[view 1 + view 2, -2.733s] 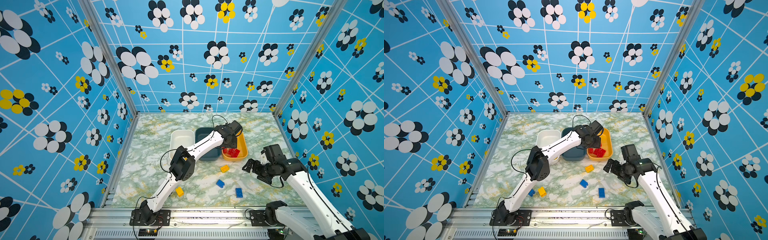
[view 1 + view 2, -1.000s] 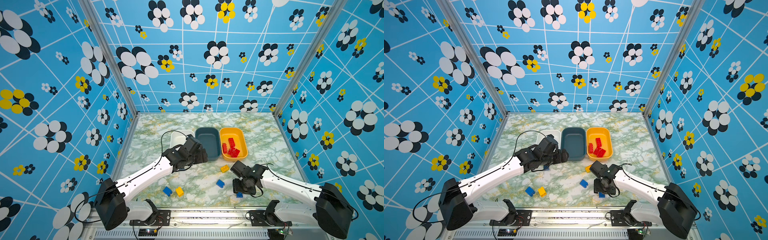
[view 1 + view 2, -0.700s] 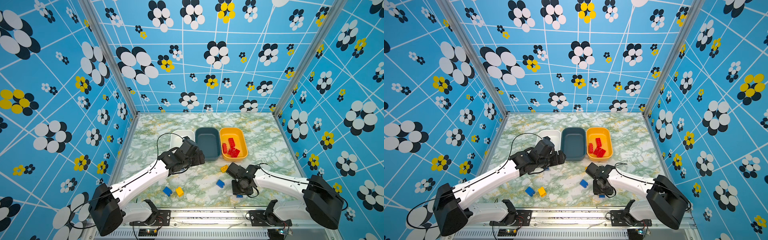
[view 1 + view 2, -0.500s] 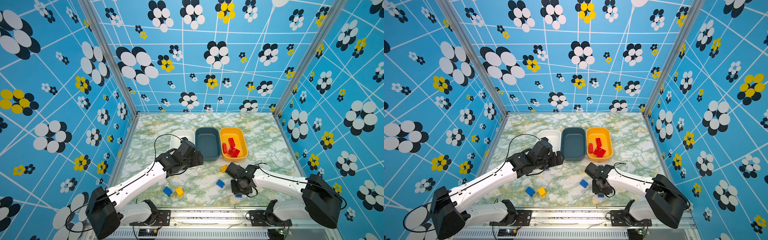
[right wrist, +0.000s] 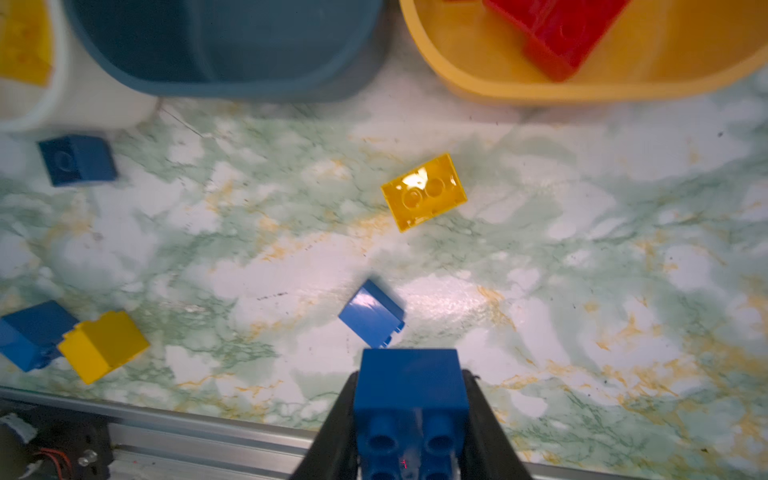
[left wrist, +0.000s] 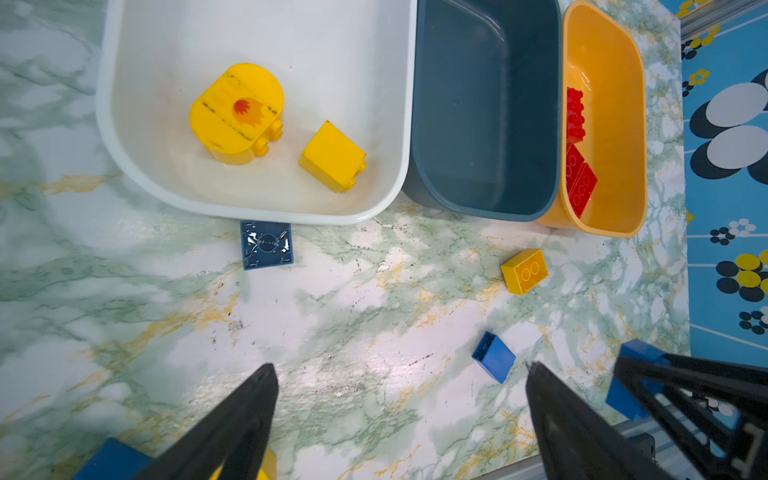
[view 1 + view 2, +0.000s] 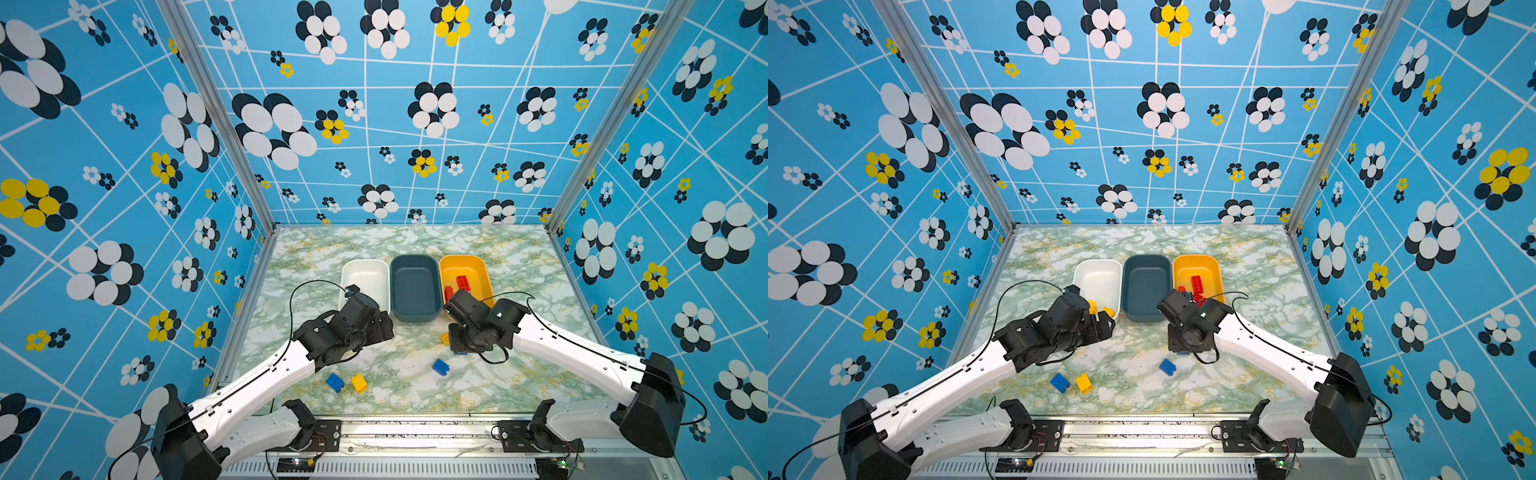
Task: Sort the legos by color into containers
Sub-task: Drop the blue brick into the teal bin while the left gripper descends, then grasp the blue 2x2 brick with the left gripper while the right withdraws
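blue brick clamped, slate tub ahead

right gripper (image 5: pixel 410 376) has its jaws pressed onto the sides of a blue brick (image 5: pixel 409 388), studs turned back toward the wrist, seemingly clear of the marble and just short of the tubs. the empty dark slate tub (image 7: pixel 417 319) lies ahead of those jaws and a little toward the robot's left, short near end facing them, long axis running away, so the carry looks like forward and slightly leftward over the rim. left gripper (image 6: pixel 401 372) hangs empty, jaws wide apart, before the white tub (image 6: pixel 270 218); the right arm is placed for this drop.
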`<state>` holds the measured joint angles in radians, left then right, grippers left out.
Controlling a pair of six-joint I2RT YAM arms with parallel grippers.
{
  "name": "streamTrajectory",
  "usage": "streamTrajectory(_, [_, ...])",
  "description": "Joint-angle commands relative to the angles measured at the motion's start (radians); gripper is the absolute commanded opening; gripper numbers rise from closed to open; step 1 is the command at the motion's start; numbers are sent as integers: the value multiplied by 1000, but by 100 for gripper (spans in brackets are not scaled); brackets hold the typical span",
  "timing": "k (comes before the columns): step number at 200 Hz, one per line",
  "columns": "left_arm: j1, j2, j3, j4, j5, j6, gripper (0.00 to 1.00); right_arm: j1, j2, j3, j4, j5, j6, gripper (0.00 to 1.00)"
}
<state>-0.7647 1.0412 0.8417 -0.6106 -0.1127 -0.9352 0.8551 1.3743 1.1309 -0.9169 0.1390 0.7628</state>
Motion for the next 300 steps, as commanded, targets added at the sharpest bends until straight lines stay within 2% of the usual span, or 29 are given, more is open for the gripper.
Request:
streamTrajectory(1, [8, -39, -31, -64, -42, -31, 95, -15, 80, 120, -51, 36, -94, 26])
streamTrajectory(69, [8, -133, -95, -132, -100, -69, 95, -119, 377, 419, -3, -55, -258, 26])
streamTrajectory(90, [7, -151, -111, -143, -113, -80, 95, -138, 461, 460, 30, -76, -282, 26])
streamTrajectory(132, [3, -139, -128, -155, -145, -73, 95, -157, 645, 646, 24, -110, -314, 26])
streamTrajectory(156, [-4, -120, -137, -160, -171, -68, 94, -167, 710, 701, 13, -125, -321, 29])
streamTrajectory(169, [-8, -109, -143, -151, -180, -66, 94, -169, 733, 720, 1, -128, -328, 36])
streamTrajectory(197, [-9, -79, -148, -118, -194, -46, 93, -177, 745, 737, -11, -132, -336, 52])
streamTrajectory(210, [-10, -61, -148, -102, -200, -31, 92, -180, 741, 743, -19, -131, -339, 57])
streamTrajectory(251, [-20, 6, -144, -60, -221, 17, 85, -184, 685, 721, -28, -132, -337, 59])
streamTrajectory(300, [-40, 136, -155, 41, -269, 68, 76, -184, 526, 593, -4, -139, -301, 60])
